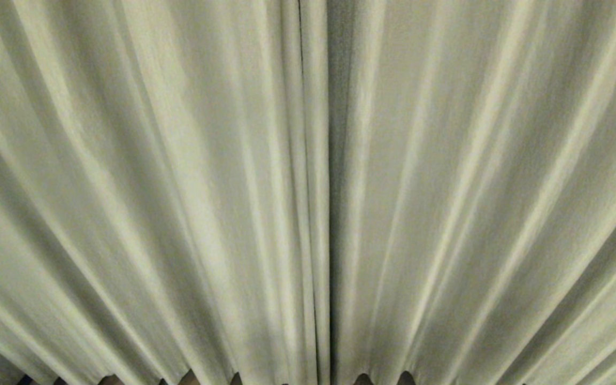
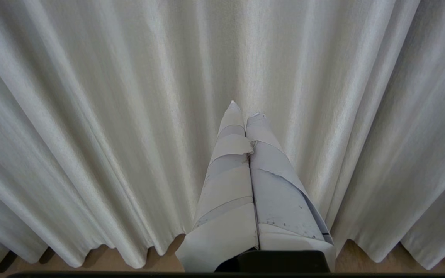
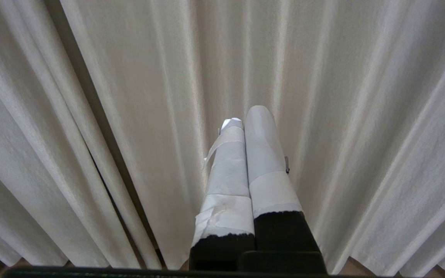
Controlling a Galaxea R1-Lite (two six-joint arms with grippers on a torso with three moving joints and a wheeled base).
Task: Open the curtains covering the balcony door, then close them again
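The curtains (image 1: 179,187) fill the head view, pale cream with long vertical pleats, drawn together at a dark seam near the middle. Neither arm shows in that view. In the left wrist view my left gripper (image 2: 245,112), its fingers wrapped in white tape, is shut with nothing between them and points at the curtains (image 2: 91,116) just ahead. In the right wrist view my right gripper (image 3: 247,116), also taped, is shut and empty in front of the curtains (image 3: 342,116). A dark gap between two panels (image 3: 87,96) lies off to one side of it. The balcony door is hidden.
A strip of brown floor (image 2: 102,260) shows under the scalloped hem of the fabric. The same floor peeks out below the hem in the head view (image 1: 187,378).
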